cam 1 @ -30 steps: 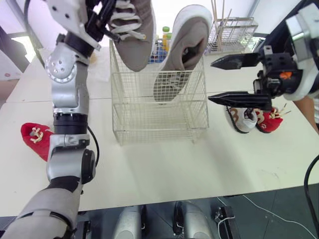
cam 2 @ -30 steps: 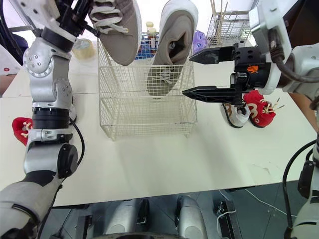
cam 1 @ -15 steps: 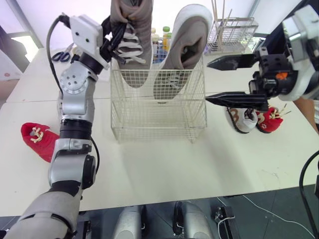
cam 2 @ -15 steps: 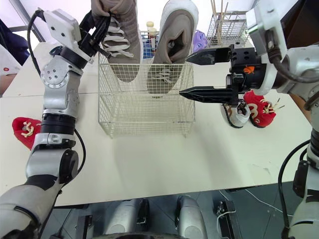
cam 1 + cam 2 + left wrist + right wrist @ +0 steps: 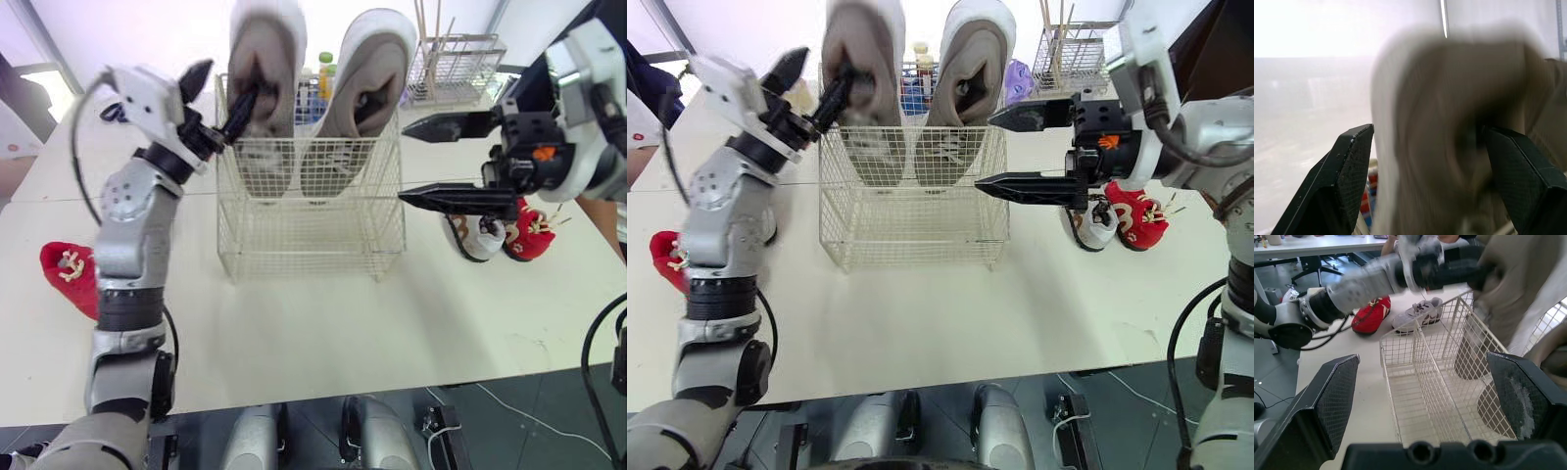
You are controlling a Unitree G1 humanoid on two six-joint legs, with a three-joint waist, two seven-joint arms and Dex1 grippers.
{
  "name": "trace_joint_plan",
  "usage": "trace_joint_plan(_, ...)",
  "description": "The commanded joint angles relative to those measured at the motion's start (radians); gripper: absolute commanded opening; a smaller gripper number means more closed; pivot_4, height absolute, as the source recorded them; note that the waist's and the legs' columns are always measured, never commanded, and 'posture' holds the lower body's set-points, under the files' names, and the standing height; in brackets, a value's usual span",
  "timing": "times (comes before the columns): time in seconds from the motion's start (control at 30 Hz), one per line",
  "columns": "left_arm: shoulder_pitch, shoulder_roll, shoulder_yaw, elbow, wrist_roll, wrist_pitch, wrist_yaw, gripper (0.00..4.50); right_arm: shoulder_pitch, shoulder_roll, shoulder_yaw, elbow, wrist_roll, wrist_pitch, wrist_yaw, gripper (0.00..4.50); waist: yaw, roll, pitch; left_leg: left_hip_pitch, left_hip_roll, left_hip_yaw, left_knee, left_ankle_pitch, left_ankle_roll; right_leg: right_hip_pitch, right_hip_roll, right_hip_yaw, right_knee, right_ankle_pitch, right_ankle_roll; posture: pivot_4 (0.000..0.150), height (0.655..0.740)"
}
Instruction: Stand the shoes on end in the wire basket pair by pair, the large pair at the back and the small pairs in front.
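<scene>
The white bench [image 5: 323, 323] runs out of sight at the side edges. The wire basket [image 5: 313, 230] stands toward its back, about midway between the left and right edges. Two large grey-brown sneakers stand on end in it side by side against the back wall, heels up and toes down. Their lower halves show only through the mesh. The left-hand sneaker [image 5: 263, 59] is smeared and hard to read, and its top is cut off. The right-hand sneaker [image 5: 367, 78] is sharp, with its opening facing forward. The left pincer [image 5: 233, 76] sits at the basket's back left corner with its fingers spread and grips nothing. One finger lies at the left-hand sneaker's collar and the other stands clear outside the shoe. In the left wrist view the blurred shoe spans the space between the fingers. The right pincer [image 5: 402, 162] hovers at the basket's right wall, spread wide and empty, one finger above the other. A small red shoe [image 5: 71, 274] lies near the bench's left edge, partly hidden by the arm. The right wrist view shows a small grey sneaker [image 5: 1418, 313] just beside it. Near the right edge lie a small white-and-grey shoe [image 5: 475, 235] and a second red shoe [image 5: 529, 235], both partly covered by the right pincer's lower finger.
</scene>
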Motion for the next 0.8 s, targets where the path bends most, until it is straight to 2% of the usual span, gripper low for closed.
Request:
trace_joint_plan(0.03,0.035,0.041,0.074,-0.171,-0.112,0.152,0.053,3.80,-0.009,0.007,-0.011,0.002,-0.002,-0.029,0.009,4.50,0.000,0.000,0.000,0.000,0.000,0.000,0.000,0.000,0.000,0.000,0.000,0.000,0.000,0.000,0.000,0.150,0.7400)
trace_joint_plan(0.13,0.077,0.084,0.127,-0.276,-0.218,0.284,0.087,3.80,-0.017,0.020,0.009,0.026,-0.020,-0.045,0.016,4.50,0.000,0.000,0.000,0.000,0.000,0.000,0.000,0.000,0.000,0.000,0.000,0.000,0.000,0.000,0.000,0.150,0.7400)
trace_joint_plan(0.27,0.096,0.161,0.296,-0.325,-0.484,0.473,0.167,3.80,-0.044,0.064,0.013,0.097,-0.041,-0.064,-0.007,4.50,0.000,0.000,0.000,0.001,0.000,0.000,0.000,0.000,0.000,0.000,0.000,0.001,0.000,0.000,0.000,0.150,0.7400)
trace_joint_plan(0.37,0.129,0.241,0.394,-0.314,-0.704,0.580,0.170,4.48,-0.057,0.085,-0.002,0.149,-0.076,-0.082,-0.054,4.50,-0.001,0.000,0.000,0.001,0.000,0.000,0.000,0.000,-0.001,0.000,0.000,0.001,0.000,0.000,0.000,0.150,0.7400)
trace_joint_plan(0.5,0.266,0.345,0.399,-0.368,-0.946,0.712,0.150,4.48,-0.088,0.074,-0.014,0.255,-0.150,-0.145,-0.079,4.50,0.001,0.000,0.000,0.001,0.000,0.000,0.000,0.000,-0.001,0.001,0.000,0.001,0.000,0.000,0.000,0.150,0.7400)
trace_joint_plan(0.57,0.398,0.448,0.307,-0.516,-1.005,0.803,0.104,4.48,-0.125,0.065,-0.025,0.357,-0.258,-0.213,-0.184,4.50,0.000,0.000,0.000,0.001,0.000,0.000,0.000,0.000,-0.001,0.001,0.000,0.001,0.000,0.000,0.000,0.150,0.7400)
trace_joint_plan(0.6,0.406,0.445,0.263,-0.555,-1.010,0.790,0.133,4.48,-0.119,0.052,-0.045,0.391,-0.296,-0.255,-0.215,4.50,0.004,0.000,0.000,0.001,-0.002,0.000,0.000,0.000,-0.001,0.001,-0.001,0.001,0.000,0.000,0.000,0.150,0.7400)
trace_joint_plan(0.7,0.380,0.414,0.182,-0.589,-1.045,0.733,0.231,4.48,-0.089,0.027,-0.097,0.452,-0.349,-0.338,-0.241,4.50,0.008,0.001,0.000,0.001,-0.002,-0.001,0.000,0.000,-0.001,0.001,-0.001,0.001,-0.001,0.000,-0.001,0.150,0.7400)
trace_joint_plan(0.8,0.396,0.307,0.057,-0.670,-0.937,0.653,0.195,4.48,0.038,-0.006,-0.170,0.429,-0.392,-0.284,-0.344,4.50,0.009,0.002,-0.001,0.002,-0.002,-0.001,-0.001,0.001,-0.002,0.002,0.000,0.001,0.000,0.000,-0.001,0.150,0.7400)
